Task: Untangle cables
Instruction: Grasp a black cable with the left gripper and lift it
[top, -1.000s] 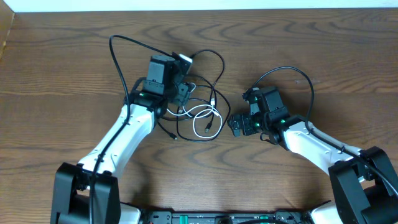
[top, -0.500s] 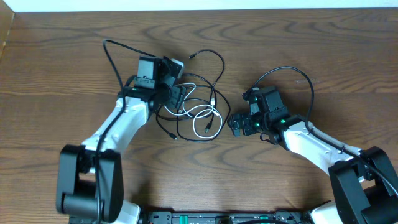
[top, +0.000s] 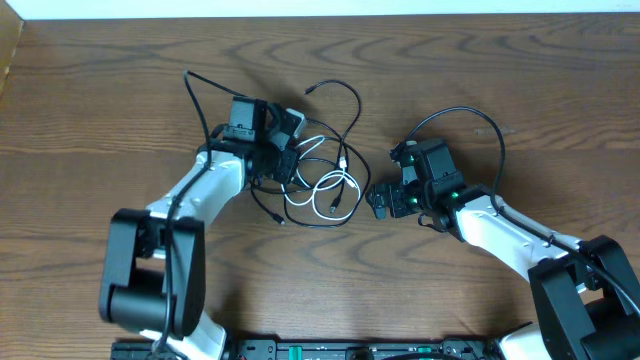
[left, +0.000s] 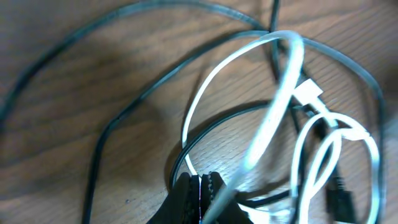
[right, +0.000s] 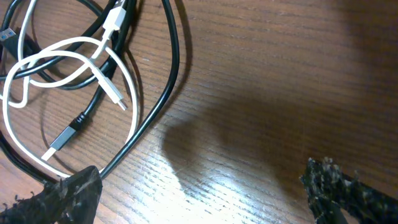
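Three cables, two black cables (right: 175, 43) and one white cable (left: 291, 62), lie looped together in the middle of the tabletop (top: 100, 100). There are two hands. The left hand (left: 200, 183) is pinched shut on the white cable. The right hand (top: 379, 199) is wide open just beside the pile, holding nothing. There is lots of room all round, and the edges are far away.

My left arm (top: 200, 195) reaches in toward the middle, its pincer (left: 200, 186) pinched tight on the white cable (left: 273, 118), while my right arm (top: 500, 230) angles inward, its pincer (right: 202, 190) spread wide.
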